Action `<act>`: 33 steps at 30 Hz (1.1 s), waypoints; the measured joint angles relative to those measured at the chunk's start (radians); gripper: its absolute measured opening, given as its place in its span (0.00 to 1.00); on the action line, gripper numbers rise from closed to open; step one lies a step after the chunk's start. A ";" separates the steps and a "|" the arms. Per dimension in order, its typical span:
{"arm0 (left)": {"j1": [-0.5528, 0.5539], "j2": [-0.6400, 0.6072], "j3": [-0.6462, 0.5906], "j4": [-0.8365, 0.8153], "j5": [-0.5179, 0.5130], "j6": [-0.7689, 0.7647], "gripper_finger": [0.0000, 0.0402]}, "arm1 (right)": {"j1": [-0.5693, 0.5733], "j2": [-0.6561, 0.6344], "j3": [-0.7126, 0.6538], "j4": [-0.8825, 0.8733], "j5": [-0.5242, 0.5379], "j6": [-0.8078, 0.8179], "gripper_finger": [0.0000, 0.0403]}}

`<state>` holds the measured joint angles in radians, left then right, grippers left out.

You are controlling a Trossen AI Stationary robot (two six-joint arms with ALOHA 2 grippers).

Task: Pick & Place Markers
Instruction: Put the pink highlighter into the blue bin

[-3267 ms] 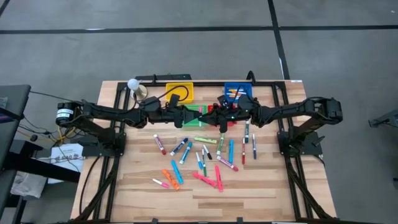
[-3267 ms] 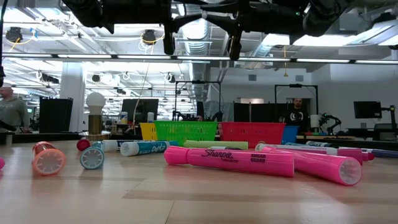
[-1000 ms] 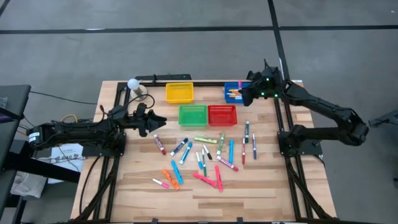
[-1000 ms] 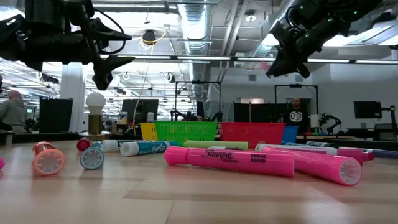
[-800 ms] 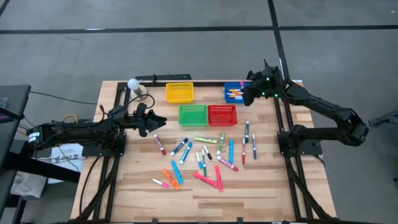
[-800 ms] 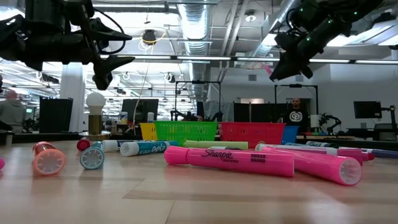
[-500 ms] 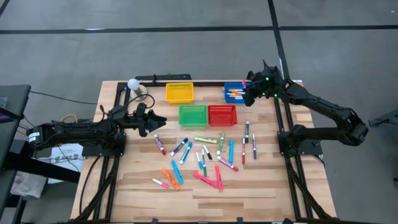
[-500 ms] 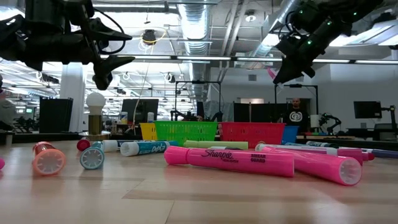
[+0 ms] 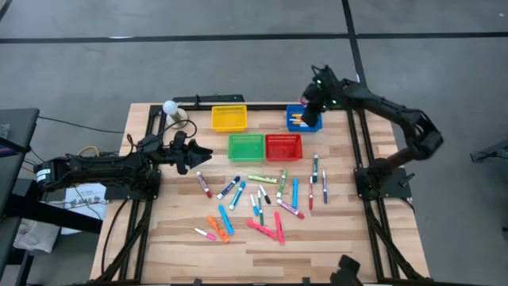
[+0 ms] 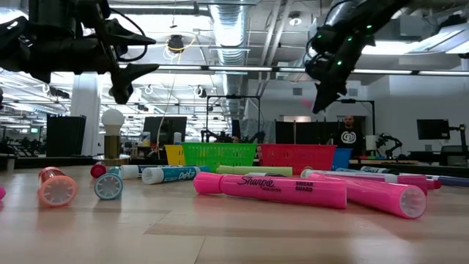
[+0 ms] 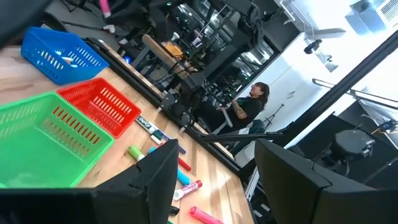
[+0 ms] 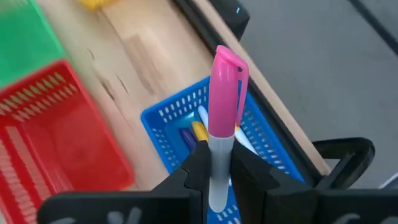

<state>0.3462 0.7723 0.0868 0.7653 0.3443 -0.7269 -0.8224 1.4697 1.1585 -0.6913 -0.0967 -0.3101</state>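
Pink-capped marker over the blue basket

I pinch it upright in my right tool, fingers nearly closed on its barrel, directly above the blue basket so it should drop inside. My left tool waits half open and empty, well left of the basket, over the bench.

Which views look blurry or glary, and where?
Low view: the pink Sharpie highlighter is sharp, the baskets behind soft, ceiling lights glaring. Right wrist view: the pink-capped marker in the right gripper is clear, the red basket smeared. Left wrist view: bright ceiling-light glare at the upper right.
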 joint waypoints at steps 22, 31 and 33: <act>0.000 0.000 0.000 0.007 0.000 0.102 0.52 | -0.003 0.353 0.131 -0.177 0.120 -0.300 0.11; 0.000 0.000 0.000 0.007 0.000 0.102 0.52 | -0.003 0.440 0.131 -0.157 0.156 -0.304 0.12; 0.000 0.000 0.000 0.008 0.000 0.102 0.52 | -0.004 0.450 0.131 -0.148 0.165 -0.303 0.12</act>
<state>0.3462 0.7727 0.0872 0.7730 0.3447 -0.6247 -0.8261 1.9198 1.2892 -0.8398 0.0680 -0.6132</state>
